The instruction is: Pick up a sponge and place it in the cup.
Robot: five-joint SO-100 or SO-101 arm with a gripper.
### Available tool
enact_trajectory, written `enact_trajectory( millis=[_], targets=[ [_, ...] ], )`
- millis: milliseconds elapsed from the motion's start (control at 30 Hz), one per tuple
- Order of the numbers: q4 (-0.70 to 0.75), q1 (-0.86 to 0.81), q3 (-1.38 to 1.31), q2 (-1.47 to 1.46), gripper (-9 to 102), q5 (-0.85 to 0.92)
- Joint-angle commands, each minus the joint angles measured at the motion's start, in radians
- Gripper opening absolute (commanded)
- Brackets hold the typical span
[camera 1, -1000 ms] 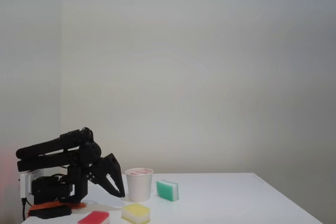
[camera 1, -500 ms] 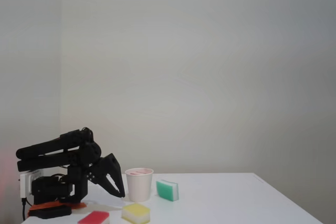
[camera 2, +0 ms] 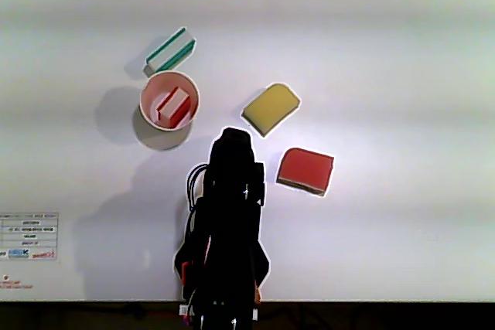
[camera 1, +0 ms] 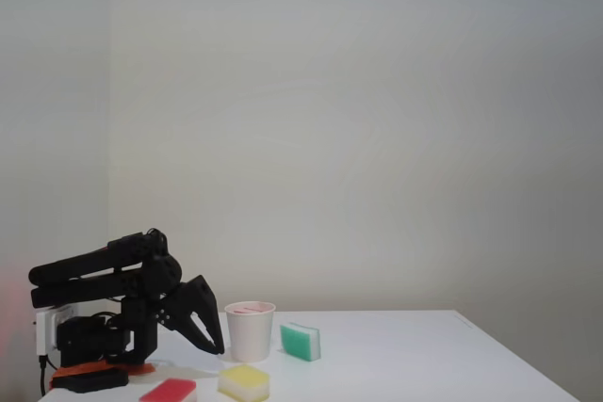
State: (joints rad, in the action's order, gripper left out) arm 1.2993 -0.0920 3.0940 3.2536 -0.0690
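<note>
Claw: gripper [camera 1: 213, 344] hanging low beside the cup in the fixed view, tips angled down toward the tabletop; fingers look drawn close together with nothing between them, though the dark silhouette leaves little to read.

Arm: folded back over its base at the left of the fixed view; seen from above in the other view as a black mass [camera 2: 229, 222] at the bottom centre, its front end short of the cup.

Sponge: small red-and-white sponge [camera 2: 172, 106] lying inside the cup, tilted against the wall, red face and white layer both visible from above; a pink-red sliver at the rim in the fixed view.

Cup: white paper cup [camera 1: 250, 338] upright on the table, just right of the claw in the fixed view; rim [camera 2: 146, 85] open and round in the other view.

Progress: placing judged done, with the sponge in the cup and the claw apparently free of it; probably nothing left beyond settling the arm at rest.

Green sponge: green-and-white sponge [camera 1: 301, 341] on edge just beyond the cup, near but apart from it [camera 2: 170, 49].

Yellow sponge: yellow-topped sponge [camera 2: 271, 108] flat on the table, between the cup and the wider red one.

Flat red sponge: wider red sponge [camera 2: 305, 171] lying to the right of the arm in the other view, well apart from the cup.

Label: small printed sticker [camera 2: 29, 235] at the left edge of the table.

Obstacles: none judged to matter now; cup closest to the claw, so a careless swing could tip it.
</note>
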Motion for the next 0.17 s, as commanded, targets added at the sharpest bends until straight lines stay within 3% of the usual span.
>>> enact_trajectory(
  millis=[0, 133],
  targets=[
    [0.087, 0.0, -0.003, 0.009, 0, -0.012],
    [0.087, 0.0, -0.003, 0.009, 0, -0.012]
  ],
)
